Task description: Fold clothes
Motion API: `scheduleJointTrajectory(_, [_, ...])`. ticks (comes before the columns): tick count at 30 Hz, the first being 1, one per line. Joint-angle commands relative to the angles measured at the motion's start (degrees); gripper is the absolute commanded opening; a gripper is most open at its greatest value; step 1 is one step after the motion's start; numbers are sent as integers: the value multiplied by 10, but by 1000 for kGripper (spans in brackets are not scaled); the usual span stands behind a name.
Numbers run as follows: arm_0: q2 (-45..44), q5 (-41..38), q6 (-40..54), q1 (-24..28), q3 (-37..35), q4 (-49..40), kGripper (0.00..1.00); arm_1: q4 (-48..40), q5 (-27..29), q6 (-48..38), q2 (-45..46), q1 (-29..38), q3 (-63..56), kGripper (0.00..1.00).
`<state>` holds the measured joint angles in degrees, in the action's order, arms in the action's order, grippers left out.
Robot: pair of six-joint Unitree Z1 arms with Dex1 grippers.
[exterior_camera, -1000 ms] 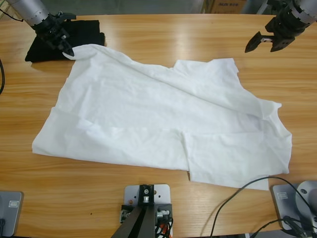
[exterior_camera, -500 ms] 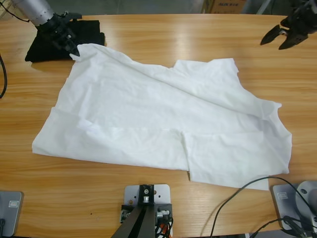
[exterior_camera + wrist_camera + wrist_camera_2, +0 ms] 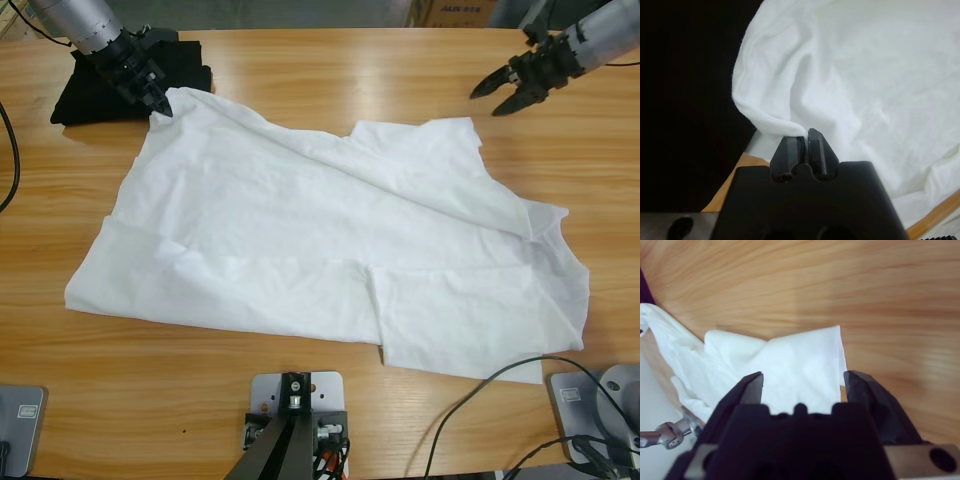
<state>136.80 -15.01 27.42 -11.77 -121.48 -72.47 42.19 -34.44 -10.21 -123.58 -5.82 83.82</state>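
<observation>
**Left corner pinched, right arm poised over far sleeve**

Across the middle of the long wooden desk (image 3: 330, 65) lies the plain white short-sleeved cotton T-shirt (image 3: 330, 240), spread wide but rumpled, with a diagonal crease running from upper left to right. At upper left of the high view, the left gripper (image 3: 160, 100) has its jaws closed on a small pucker at the shirt's corner. That corner lies just beside the black folded garment (image 3: 95, 95). At upper right, the right gripper (image 3: 505, 92) hangs over bare wood with its jaws wide apart and holding nothing, near the shirt's upper right corner but apart from it.

Risks, as judged: the left grip takes only a thin fold of cloth at the jaw tips, so a pull could slip it free. The shirt corner sits so close to the black garment that a drag might catch it. If the right jaws close wide of the hem, they will meet only wood.

Only the left wrist view confirms how little fabric sits between the jaws (image 3: 802, 145). Only the right wrist view shows the shirt corner (image 3: 810, 365) framed between the open jaws. Only the high view shows the whole spread.
</observation>
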Motion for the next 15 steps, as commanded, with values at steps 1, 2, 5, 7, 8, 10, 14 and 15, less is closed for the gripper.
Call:
scheduleJointTrajectory(1, [14,-8,-7,2,19,-9,0,-29,-29,-19,-57,1,-11,642])
scheduleJointTrajectory(2, [14,-8,-8,2,19,-9,0,-33,-31,-21,-59,3,-11,642])
scheduleJointTrajectory(5, [15,-8,-8,2,19,-9,0,-34,-37,-23,-65,4,-10,605])
scheduleJointTrajectory(7, [15,-8,-9,2,19,-9,0,-36,-38,-24,-69,8,-11,605])
scheduleJointTrajectory(8, [16,-8,-9,2,19,-9,0,-38,-39,-24,-71,10,-11,605])
scheduleJointTrajectory(10, [16,-8,-10,2,19,-9,0,-41,-40,-26,-74,13,-9,605])
scheduleJointTrajectory(14, [15,-8,-10,3,20,-9,0,-44,-39,-31,-75,15,-5,605])
scheduleJointTrajectory(15, [15,-8,-10,3,20,-9,0,-44,-38,-31,-73,15,-6,605])
